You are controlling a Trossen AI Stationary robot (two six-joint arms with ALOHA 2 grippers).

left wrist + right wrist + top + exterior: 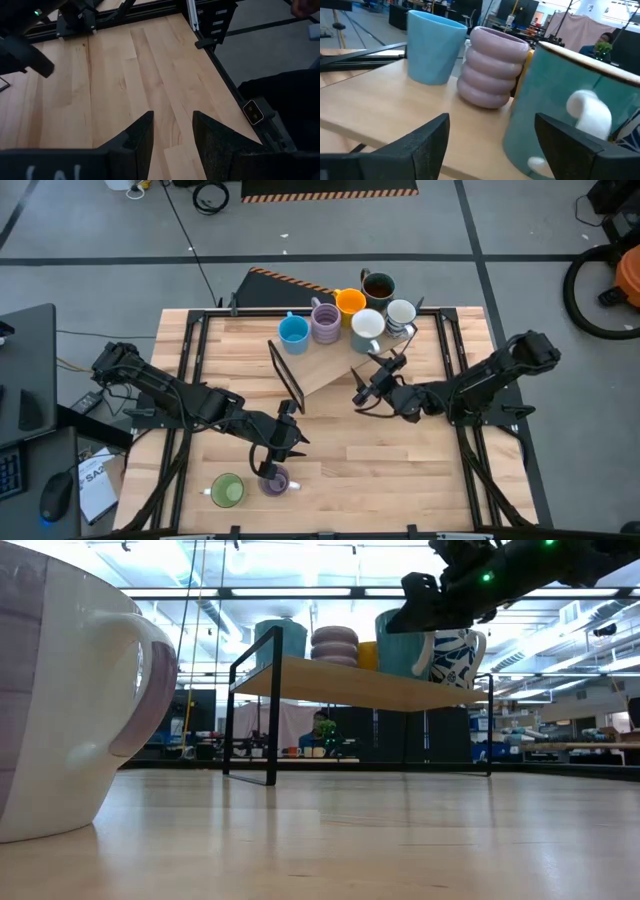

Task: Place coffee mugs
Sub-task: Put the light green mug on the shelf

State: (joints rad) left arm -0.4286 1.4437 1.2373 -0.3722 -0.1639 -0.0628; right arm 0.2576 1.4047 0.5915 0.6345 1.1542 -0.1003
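Six mugs stand on a raised wooden shelf (318,368) at the table's far side: blue (293,332), ribbed purple (325,323), orange (350,303), dark (378,285), teal with a white handle (367,328) and white patterned (400,313). A green mug (227,490) and a purple mug (274,480) stand on the table near its near edge. My left gripper (277,456) is open just beside and above the purple mug, and its wrist view shows only bare table between the fingers (172,117). My right gripper (362,392) is open and hovers before the shelf's near edge, facing the teal mug (560,115).
The shelf (350,685) stands on thin black legs, with open space beneath it. The purple mug (60,690) fills the low view's left side. Bare wooden tabletop (400,470) lies between the shelf and the near edge. A black frame (455,350) borders the table.
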